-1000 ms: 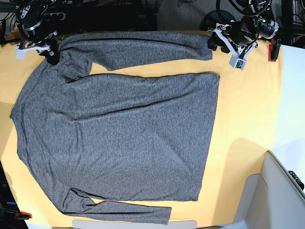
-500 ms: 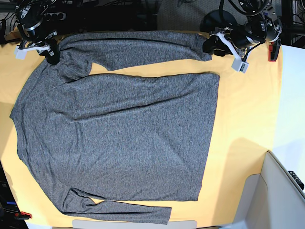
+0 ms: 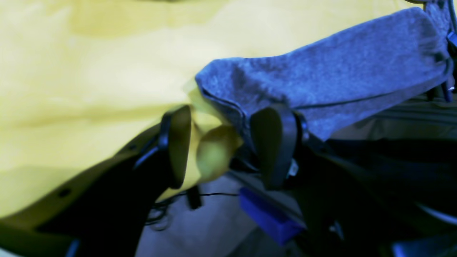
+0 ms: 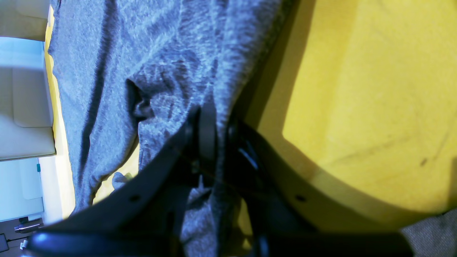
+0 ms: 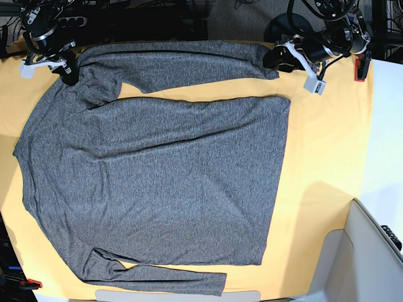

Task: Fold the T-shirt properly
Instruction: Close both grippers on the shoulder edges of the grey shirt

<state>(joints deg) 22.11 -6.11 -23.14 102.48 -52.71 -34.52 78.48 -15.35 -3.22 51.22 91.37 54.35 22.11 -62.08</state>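
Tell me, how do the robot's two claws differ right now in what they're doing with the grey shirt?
The right gripper is shut on the T-shirt, pinching fabric at the shoulder end of the upper sleeve. The left gripper is open, its jaws spread at that sleeve's cuff; one finger sits against the cuff, but nothing is pinched yet. A fold of the yellow table cloth bulges between its jaws. Both sit at the table's far edge, one at each end of the same sleeve.

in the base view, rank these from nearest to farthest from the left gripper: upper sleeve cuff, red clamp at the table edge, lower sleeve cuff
1. Upper sleeve cuff: right by the left gripper, at its open jaws.
2. Red clamp: at the cloth's top right edge, on the gripper's other side.
3. Lower sleeve cuff: at the bottom of the view, far across the T-shirt.
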